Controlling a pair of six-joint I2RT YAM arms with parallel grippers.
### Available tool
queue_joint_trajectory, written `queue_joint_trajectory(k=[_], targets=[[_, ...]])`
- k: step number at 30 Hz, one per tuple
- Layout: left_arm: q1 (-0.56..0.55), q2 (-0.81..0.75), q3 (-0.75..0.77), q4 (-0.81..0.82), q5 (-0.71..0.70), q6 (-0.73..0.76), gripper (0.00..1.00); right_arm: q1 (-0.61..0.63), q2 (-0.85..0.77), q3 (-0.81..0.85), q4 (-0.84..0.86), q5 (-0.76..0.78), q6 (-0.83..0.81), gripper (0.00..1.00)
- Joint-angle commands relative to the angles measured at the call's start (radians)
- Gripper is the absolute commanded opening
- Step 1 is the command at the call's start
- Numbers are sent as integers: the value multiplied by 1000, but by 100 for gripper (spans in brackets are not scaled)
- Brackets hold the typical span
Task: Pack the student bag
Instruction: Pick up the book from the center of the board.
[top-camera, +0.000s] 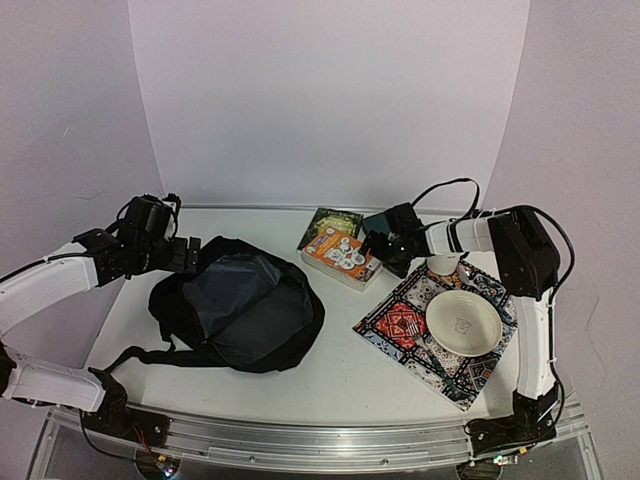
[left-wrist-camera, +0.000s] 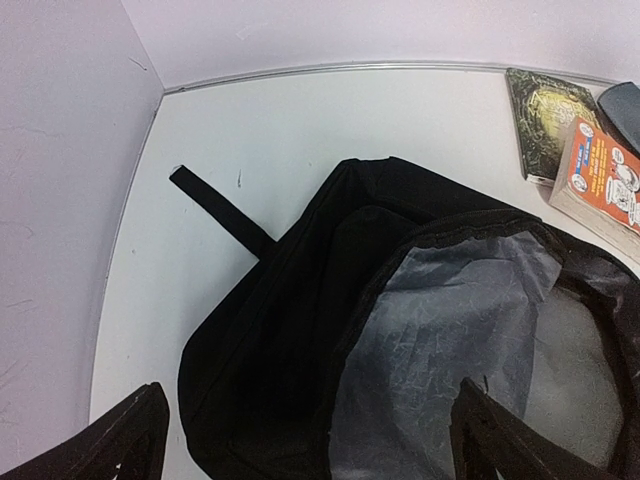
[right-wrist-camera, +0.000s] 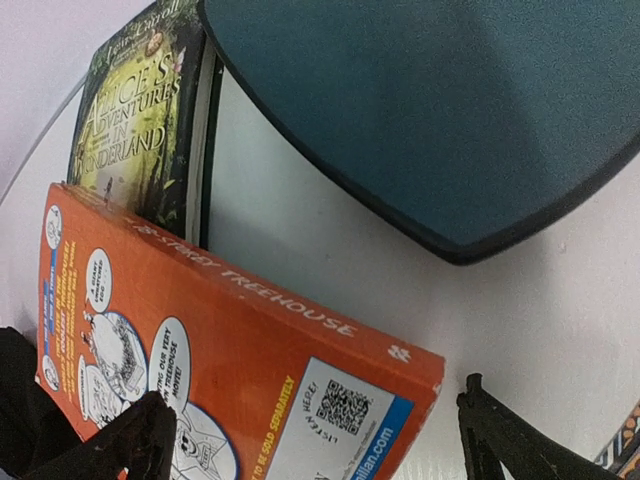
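Since the student bag (top-camera: 238, 310) lies slumped on the near-left part of the desk (top-camera: 350, 385), mouth gaping and grey lining exposed, I judge that nothing is packed yet. Near right, a cream bowl (top-camera: 464, 322) sits on a patterned board (top-camera: 400, 325), with a small cup (top-camera: 443, 264) just beyond it. Farther back, the left end effector (top-camera: 192, 255) hangs over the bag's far-left rim, jaws spread wide and holding nothing. The right end effector (right-wrist-camera: 310, 450) hovers above one end of the orange book (right-wrist-camera: 220, 340), jaws equally wide and empty. That book partly overlaps a green Alice book (right-wrist-camera: 140, 120), and the teal pouch (right-wrist-camera: 430, 110) lies just beside both, to their right.

The likely trouble is a grip on the orange book's corner alone: held off-centre, it could pivot and slip out. Lifting it could also drag the green book along. The bag's soft rim may sag shut and block the book unless the left arm holds it open.
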Motion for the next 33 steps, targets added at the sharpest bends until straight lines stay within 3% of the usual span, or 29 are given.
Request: queue_joint_trajectory(k=[1, 8, 19, 23, 29, 33], targets=[[7, -24, -2, 36, -7, 19, 99, -25, 54, 57, -3, -107, -56, 98], [8, -25, -4, 37, -8, 22, 99, -32, 84, 74, 30, -261, -89, 95], [10, -32, -8, 40, -4, 24, 99, -33, 56, 13, 205, -429, -89, 74], [9, -37, -10, 41, -4, 25, 99, -34, 51, -7, 264, -463, -70, 58], [11, -37, -11, 42, 1, 27, 99, -34, 3, -58, 345, -500, -48, 21], [12, -39, -11, 43, 12, 25, 100, -34, -47, -97, 385, -511, -37, 4]])
